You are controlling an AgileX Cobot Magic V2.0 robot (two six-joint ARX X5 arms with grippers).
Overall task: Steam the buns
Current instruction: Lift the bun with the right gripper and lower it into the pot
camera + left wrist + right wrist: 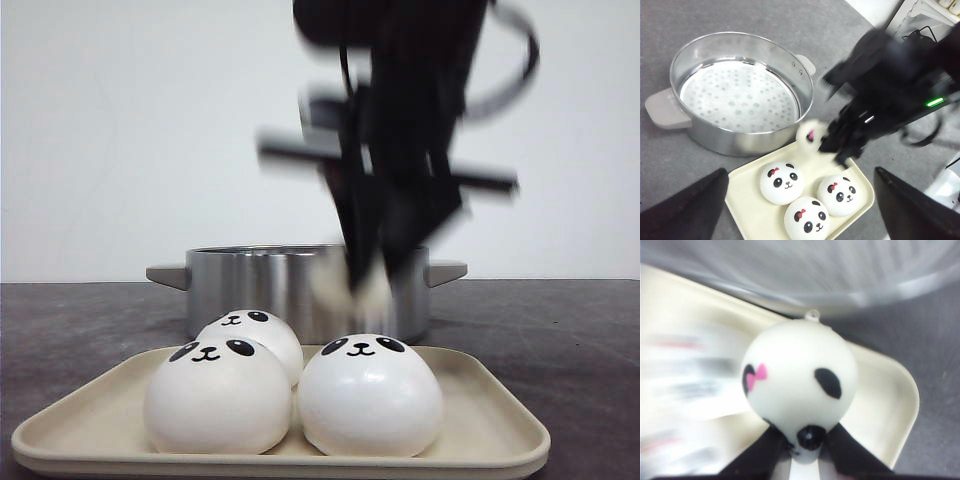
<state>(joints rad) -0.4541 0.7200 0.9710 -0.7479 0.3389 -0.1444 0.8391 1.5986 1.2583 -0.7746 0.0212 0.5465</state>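
the right gripper (pixel 805 450) has its jaws closed on one bun (pixel 800 382), pinched at the face end near the nose, so the panda face with a pink bow by one eye looks back at the wrist camera. in the left wrist view this held bun (pixel 809 134) hangs in the air just above the gap between the pot (pixel 740 90) and the tray (pixel 860 185), close to the pot's rim. the right arm is blurred in both the front and left wrist views, and in the front view the held bun (pixel 350 285) is only a pale smear in front of the pot wall (pixel 250 285).

three other buns sit on the cream tray: in the front view one at front left (pixel 218 395), one at front right (pixel 368 395), and one behind them (pixel 252 335), close together and seemingly touching. the tray (pixel 490 420) lies on the dark grey tabletop (pixel 560 330), right in front of the pot.

the pot is shiny metal with two grey side handles, and inside it a pale perforated steamer plate (pixel 737 95) lies bare.

the left gripper (pixel 800 220) hovers above the tray, only its two dark fingers (pixel 685 210) showing at the edges of its own view, jaws spread wide and holding nothing.
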